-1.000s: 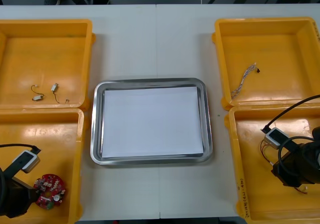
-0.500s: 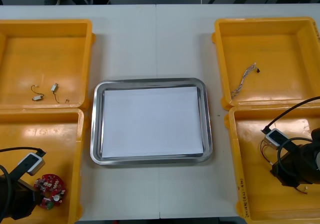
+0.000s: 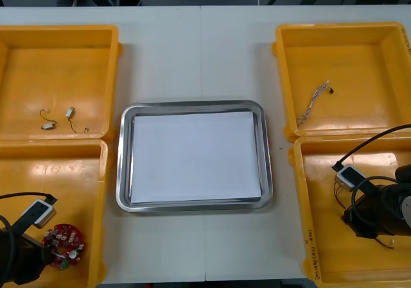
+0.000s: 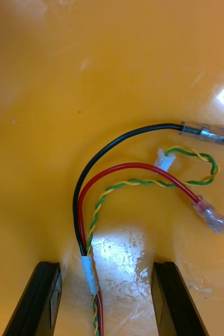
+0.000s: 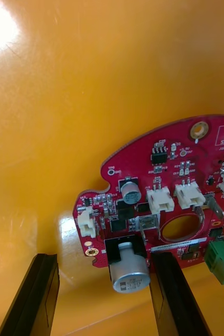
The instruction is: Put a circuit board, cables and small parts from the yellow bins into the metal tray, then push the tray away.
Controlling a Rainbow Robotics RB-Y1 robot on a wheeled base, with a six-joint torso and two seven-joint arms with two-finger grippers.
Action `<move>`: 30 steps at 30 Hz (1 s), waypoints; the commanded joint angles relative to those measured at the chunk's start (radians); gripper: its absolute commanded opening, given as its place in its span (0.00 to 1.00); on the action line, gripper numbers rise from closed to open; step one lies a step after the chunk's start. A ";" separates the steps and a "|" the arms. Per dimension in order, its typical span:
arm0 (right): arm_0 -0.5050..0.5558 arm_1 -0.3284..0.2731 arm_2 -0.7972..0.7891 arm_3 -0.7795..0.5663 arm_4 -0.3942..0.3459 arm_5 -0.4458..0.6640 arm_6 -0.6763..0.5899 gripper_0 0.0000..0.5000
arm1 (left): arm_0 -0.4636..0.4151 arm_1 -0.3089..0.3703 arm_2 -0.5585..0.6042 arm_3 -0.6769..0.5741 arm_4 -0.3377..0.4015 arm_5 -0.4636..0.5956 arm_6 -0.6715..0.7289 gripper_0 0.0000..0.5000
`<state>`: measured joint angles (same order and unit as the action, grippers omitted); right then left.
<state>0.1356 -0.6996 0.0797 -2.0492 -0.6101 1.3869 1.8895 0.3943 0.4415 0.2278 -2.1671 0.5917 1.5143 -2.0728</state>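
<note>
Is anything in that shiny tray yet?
Empty: the metal tray has a bare white inside. The circuit board and cables lie in yellow bins, below the open left pincer and open right pincer.

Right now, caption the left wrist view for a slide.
Left pincer open over one edge of the red circuit board in a bin.

Red circuit board (image 3: 63, 244) flat in near-left bin (image 3: 64, 179); cable bundle (image 4: 134, 165) in near-right bin (image 3: 321, 198); white-lined tray (image 3: 192, 104) centre.
</note>
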 commanded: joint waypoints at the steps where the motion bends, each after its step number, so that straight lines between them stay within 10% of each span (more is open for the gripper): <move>1: 0.016 -0.029 0.025 0.017 -0.011 -0.009 0.040 0.90 | 0.028 -0.017 -0.019 -0.007 -0.004 -0.016 -0.122 1.00; 6: 0.018 -0.029 0.025 0.017 -0.011 -0.009 0.036 0.34 | 0.029 -0.017 -0.019 -0.008 0.007 -0.026 -0.124 1.00; 13: 0.018 -0.029 0.025 0.037 -0.019 -0.034 0.039 0.02 | 0.028 -0.017 -0.019 -0.013 0.016 -0.026 -0.124 1.00; 19: 0.012 -0.034 0.020 0.037 -0.025 -0.032 0.040 0.00 | 0.024 -0.017 -0.019 -0.013 0.019 -0.026 -0.124 0.87; 22: 0.006 -0.034 0.009 0.037 -0.031 -0.031 0.043 0.00 | 0.023 -0.017 -0.019 -0.013 0.022 -0.026 -0.124 0.35; 25: -0.004 -0.035 -0.003 0.037 -0.034 -0.014 0.049 0.00 | 0.021 -0.017 -0.019 -0.013 0.020 -0.026 -0.124 0.09; 30: -0.021 -0.035 -0.038 0.017 -0.039 0.049 0.062 0.00 | 0.020 -0.017 -0.019 -0.011 0.020 -0.026 -0.122 0.00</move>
<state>0.1249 -0.7177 0.0731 -2.0322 -0.6389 1.3911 1.8956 0.3943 0.4414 0.2278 -2.1664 0.6038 1.4978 -2.0729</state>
